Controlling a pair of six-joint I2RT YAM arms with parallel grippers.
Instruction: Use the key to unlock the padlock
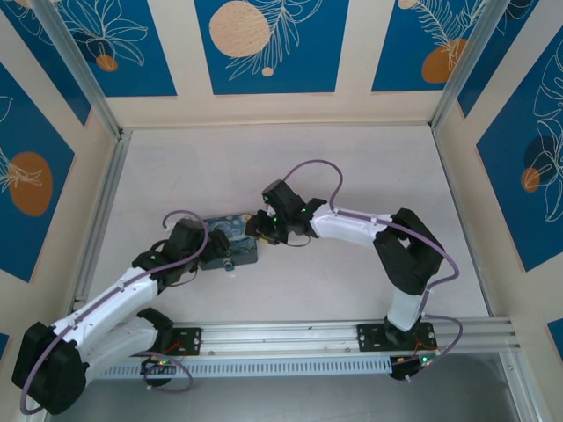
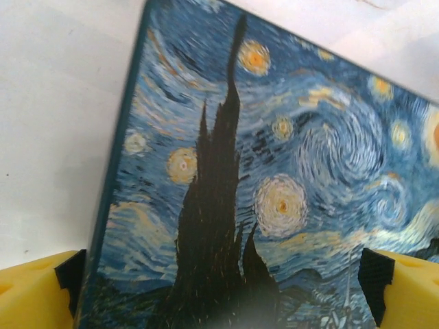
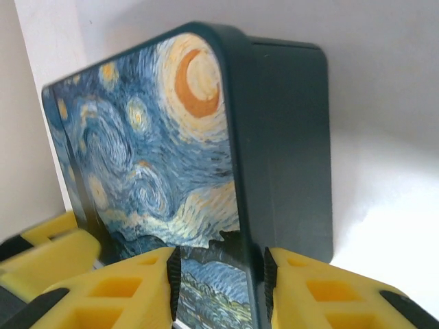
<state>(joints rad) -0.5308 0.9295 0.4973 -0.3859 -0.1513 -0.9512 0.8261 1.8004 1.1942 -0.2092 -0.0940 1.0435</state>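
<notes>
Padlock seemed to hang at the tin's near edge, between the arms and nearer the left gripper, which straddled the tin; clamped or loose, I couldn't tell. Right gripper was at the tin's rim.

Left arm: rises from its base at the near left edge of the bench, reaches forward and to the right, elbow high, forearm sloping down to the tin.
Left end effector: pointed down and to the right; yellow fingers spread wide, one at each lower corner of the wrist view, black pads facing inward.
Right arm: rises from its base at the near right, folds at a high elbow, forearm stretched left toward the middle.
Right end effector: faces left, close to the left one; yellow fingers a narrow gap apart, ribbed black pads inward; grip unclear.
</notes>
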